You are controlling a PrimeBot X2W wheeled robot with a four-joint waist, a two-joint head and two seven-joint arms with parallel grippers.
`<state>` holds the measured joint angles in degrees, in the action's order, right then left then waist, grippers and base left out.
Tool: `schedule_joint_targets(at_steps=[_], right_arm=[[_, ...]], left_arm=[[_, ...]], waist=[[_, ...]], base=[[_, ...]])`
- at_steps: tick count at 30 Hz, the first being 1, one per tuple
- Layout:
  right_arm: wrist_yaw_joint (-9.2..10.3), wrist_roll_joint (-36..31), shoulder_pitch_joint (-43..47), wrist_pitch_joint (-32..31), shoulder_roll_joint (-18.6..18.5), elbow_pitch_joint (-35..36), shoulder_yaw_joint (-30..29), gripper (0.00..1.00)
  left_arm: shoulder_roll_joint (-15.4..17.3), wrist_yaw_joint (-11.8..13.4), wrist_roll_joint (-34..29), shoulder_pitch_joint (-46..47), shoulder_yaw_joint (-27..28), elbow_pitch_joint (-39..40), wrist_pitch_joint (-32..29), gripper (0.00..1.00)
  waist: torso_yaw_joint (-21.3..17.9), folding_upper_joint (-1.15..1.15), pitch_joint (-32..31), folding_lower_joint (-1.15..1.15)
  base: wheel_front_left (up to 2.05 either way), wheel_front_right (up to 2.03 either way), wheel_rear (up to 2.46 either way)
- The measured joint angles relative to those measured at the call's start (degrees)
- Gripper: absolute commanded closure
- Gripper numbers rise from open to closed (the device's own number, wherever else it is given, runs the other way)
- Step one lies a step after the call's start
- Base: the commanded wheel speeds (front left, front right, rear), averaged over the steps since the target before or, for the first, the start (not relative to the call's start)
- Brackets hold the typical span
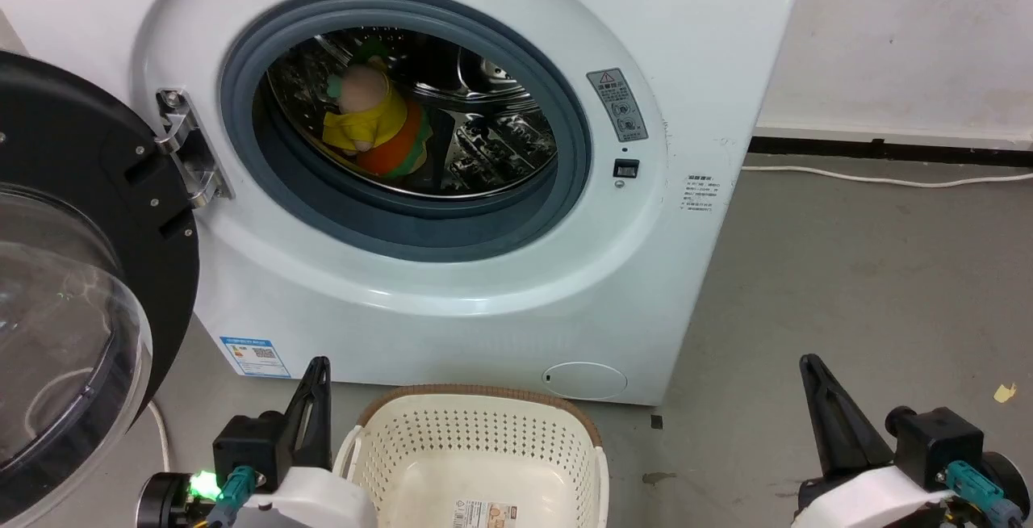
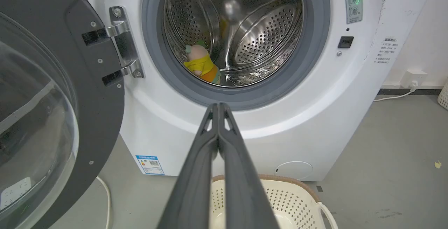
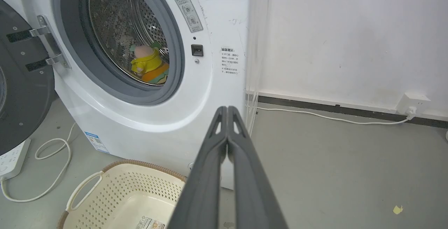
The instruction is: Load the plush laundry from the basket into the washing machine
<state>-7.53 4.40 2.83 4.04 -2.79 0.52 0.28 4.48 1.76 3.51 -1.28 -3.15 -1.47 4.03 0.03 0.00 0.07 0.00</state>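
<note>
Counts: we see one plush laundry [image 1: 373, 120], one basket [image 1: 476, 439], one washing machine [image 1: 452, 294], and two pincers, the left gripper [image 1: 320, 363] and the right gripper [image 1: 809, 360].
Plush laundry: inside the steel drum [image 2: 266, 33], low on the left of the opening, behind the grey seal [image 1: 403, 225].
Door [image 1: 89, 213]: swung wide to the left on its hinge [image 1: 186, 148].
Basket: on the floor [image 1: 847, 286] just before the washer's foot, between our two grippers in the head view; a label sticker [image 1: 484, 514] shows on its bottom.
Open room: grey floor spreads wide to the machine's right, with a white cable [image 1: 871, 181] along the wall [image 1: 904, 35].
Left gripper: fingers pressed together, gripping nothing.
Right gripper: fingers likewise together, touching nothing.
</note>
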Motion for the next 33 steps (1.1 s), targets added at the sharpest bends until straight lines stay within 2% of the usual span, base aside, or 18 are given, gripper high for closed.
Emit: schedule_joint_targets(at_steps=[33], right_arm=[[-0.01,-3.96,-2.14,-3.9,0.0,-0.29,-0.12,1.0]], left_arm=[[-1.48,-1.45,-2.98,0.31,2.75,1.1,-3.81,1.0]], waist=[[-0.03,0.0,-0.07,0.0]], base=[[0.0,0.0,0.0]])
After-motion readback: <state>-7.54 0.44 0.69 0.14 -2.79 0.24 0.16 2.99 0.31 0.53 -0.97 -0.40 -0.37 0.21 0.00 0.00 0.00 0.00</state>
